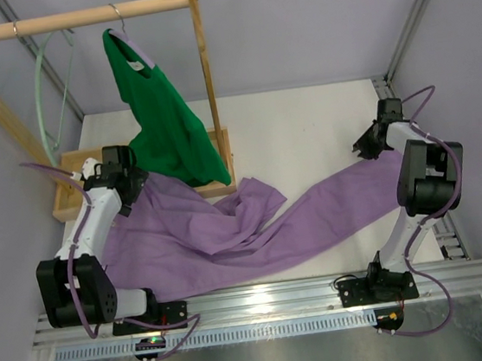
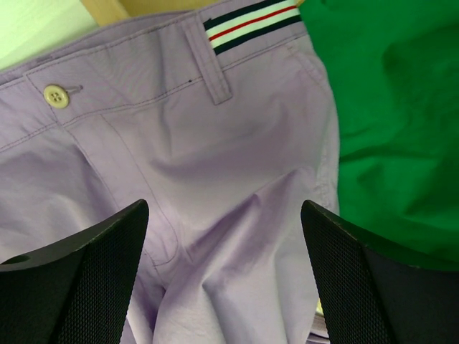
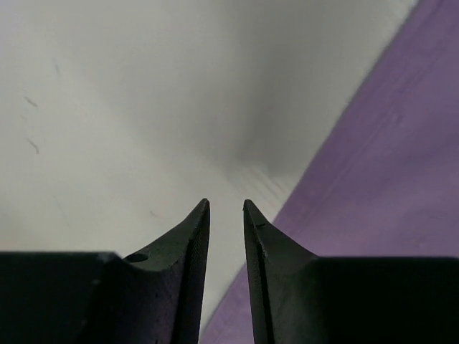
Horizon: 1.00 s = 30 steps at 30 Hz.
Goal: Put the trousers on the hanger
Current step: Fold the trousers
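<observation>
Left gripper, jaws wide, over the trousers' striped waistband — right gripper, jaws a narrow empty slit, beside the leg's edge.

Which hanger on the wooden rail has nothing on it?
The pale mint-green hanger at the left end of the rail hangs bare; the metal-hooked hanger beside it carries the green top.
</observation>
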Motion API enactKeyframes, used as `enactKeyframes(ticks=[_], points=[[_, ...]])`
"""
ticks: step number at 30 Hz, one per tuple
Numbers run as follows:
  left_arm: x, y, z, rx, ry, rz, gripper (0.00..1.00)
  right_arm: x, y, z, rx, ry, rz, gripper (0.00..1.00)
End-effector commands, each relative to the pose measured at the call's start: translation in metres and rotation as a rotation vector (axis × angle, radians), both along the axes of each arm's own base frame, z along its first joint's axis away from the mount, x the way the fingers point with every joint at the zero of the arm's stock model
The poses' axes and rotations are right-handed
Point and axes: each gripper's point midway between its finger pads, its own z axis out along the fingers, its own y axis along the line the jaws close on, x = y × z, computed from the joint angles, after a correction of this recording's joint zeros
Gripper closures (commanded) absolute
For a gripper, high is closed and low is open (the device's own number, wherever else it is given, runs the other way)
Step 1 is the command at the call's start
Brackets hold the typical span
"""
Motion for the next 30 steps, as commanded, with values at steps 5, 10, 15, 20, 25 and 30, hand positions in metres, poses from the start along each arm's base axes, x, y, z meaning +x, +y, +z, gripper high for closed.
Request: enactKeyframes(ticks=[5, 10, 15, 20, 25, 30], points=[[0.010, 0.005, 0.038, 0.018, -0.113, 0.011, 0.14, -0.041, -0.033, -0.026, -0.102, 0.135, -0.098, 0.73], [0.011, 0.006, 0.036, 0.018, -0.112, 0.016, 0.14, -0.073, -0.046, -0.036, -0.128, 0.201, -0.144, 0.73], [0.009, 0.005, 0.029, 0.014, -0.092, 0.014, 0.14, -0.112, -0.066, -0.041, -0.141, 0.285, -0.228, 0.73], [0.012, 0.004, 0.029, 0.007, -0.107, 0.022, 0.14, -0.150, -0.072, -0.046, -0.067, 0.298, -0.304, 0.73], [0.016, 0.004, 0.027, -0.006, -0.071, 0.051, 0.13, -0.152, -0.062, -0.034, -0.029, 0.231, -0.260, 0.73], [0.025, -0.001, 0.028, -0.041, -0.054, 0.059, 0.12, -0.122, -0.024, 0.003, 0.032, 0.026, -0.026, 0.65]])
